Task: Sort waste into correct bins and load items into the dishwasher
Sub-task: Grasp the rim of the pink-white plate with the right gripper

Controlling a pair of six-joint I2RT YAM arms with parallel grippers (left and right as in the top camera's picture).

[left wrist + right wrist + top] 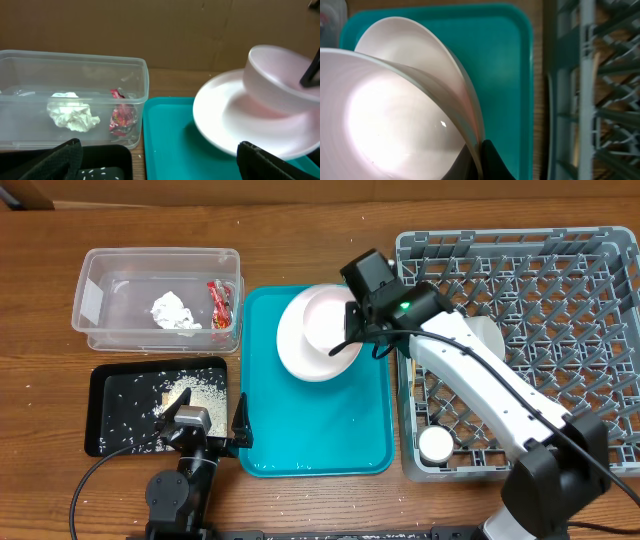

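Observation:
My right gripper [352, 330] [481, 155] is shut on the right rim of the pale bowl [326, 318] [385, 120]. The bowl is tilted over the white-pink plate [300, 352] [420, 40] above the teal tray [330, 430]. The left wrist view shows the bowl [275, 85] on the plate [235, 130]. The tissue wad [172, 311] [72, 116] and the red wrapper [219, 300] [121, 116] lie in the clear tub [100, 265] [75, 62]. Rice scraps [175, 395] lie in the black tray [105, 435]. My left gripper [212, 425] [165, 162] is open and empty at the black tray's right edge.
The grey dish rack [560, 270] [585, 75] stands to the right of the teal tray, with a small white cup [436, 443] in its near left corner. Loose rice grains dot the wood around the black tray. The chopsticks cannot be made out.

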